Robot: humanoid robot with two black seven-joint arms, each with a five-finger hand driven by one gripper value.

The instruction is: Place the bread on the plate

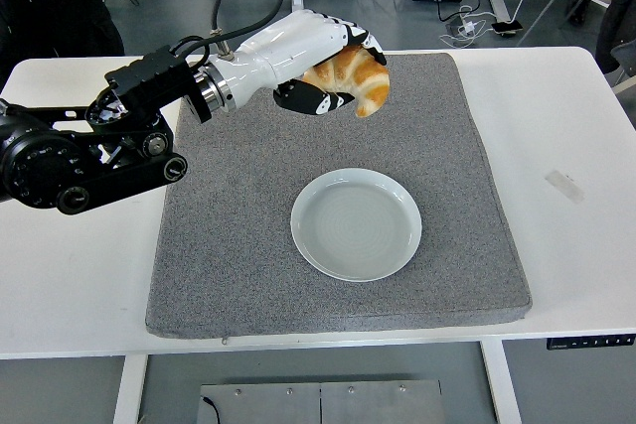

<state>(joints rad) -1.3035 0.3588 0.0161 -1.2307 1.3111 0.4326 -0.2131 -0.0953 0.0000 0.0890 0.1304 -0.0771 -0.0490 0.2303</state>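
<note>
The left hand (323,71), white-shelled with black fingers, is closed around a golden-brown, crescent-shaped croissant (350,80) and holds it in the air above the far part of a thick grey felt mat (238,225). The bread's curved tip points down and to the right, clear of the mat's surface. The black arm behind the hand comes in from the left edge, with a black cable looping over its wrist.

A round, pale grey-green ceramic plate (356,223) lies on the mat near its middle, nearer the camera than the croissant and slightly to the right of it; nothing lies on the plate. The mat covers the middle of the white tabletop (576,126). A small strip of translucent tape (565,186) sticks to the tabletop to the right of the mat.

No brand, label or readable writing shows on the hand, the plate or the mat. Beyond the tabletop's far edge, shoes and cables lie on the grey floor.
</note>
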